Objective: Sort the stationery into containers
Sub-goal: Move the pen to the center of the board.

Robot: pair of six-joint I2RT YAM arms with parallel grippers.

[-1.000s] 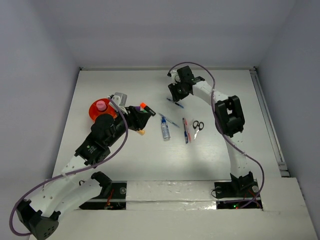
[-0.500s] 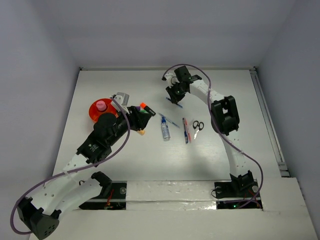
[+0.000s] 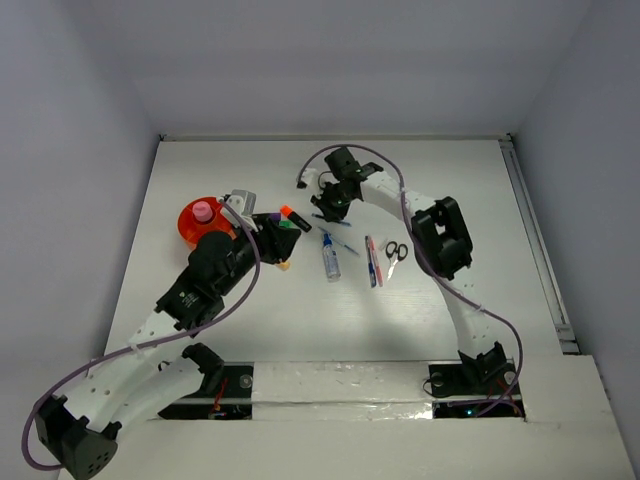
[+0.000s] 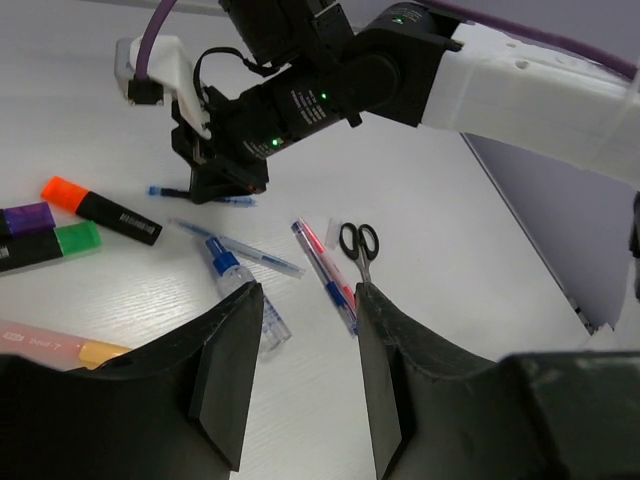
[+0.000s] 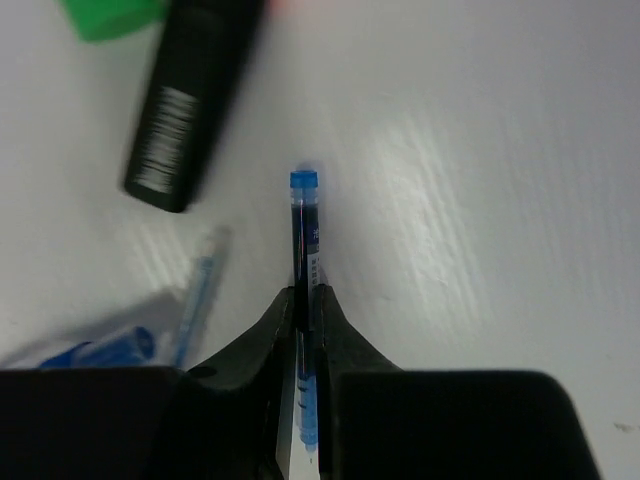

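Note:
My right gripper point(image 3: 328, 205) is shut on a thin blue pen point(image 5: 303, 235), which sticks out ahead of the fingertips just over the table; the left wrist view shows the same grip point(image 4: 215, 187). My left gripper point(image 4: 305, 300) hovers open and empty beside the orange container point(image 3: 188, 224), which holds a pink-capped bottle point(image 3: 203, 211). On the table lie orange point(image 4: 100, 208), purple point(image 4: 25, 217) and green point(image 4: 55, 243) highlighters, a yellow marker point(image 4: 60, 345), a clear blue-capped bottle point(image 4: 240, 290), a thin pen point(image 4: 240, 247), red and blue pens point(image 4: 325, 265) and small scissors point(image 4: 358, 245).
A black highlighter body point(image 5: 190, 110) and a green cap point(image 5: 110, 18) lie just ahead and left of the held pen. The small grey-white camera mount on my left wrist sits by the container. A metal rail point(image 3: 535, 240) runs along the table's right edge.
My right gripper has closed on the blue pen and moved left toward the highlighters with it. My left arm has barely shifted.

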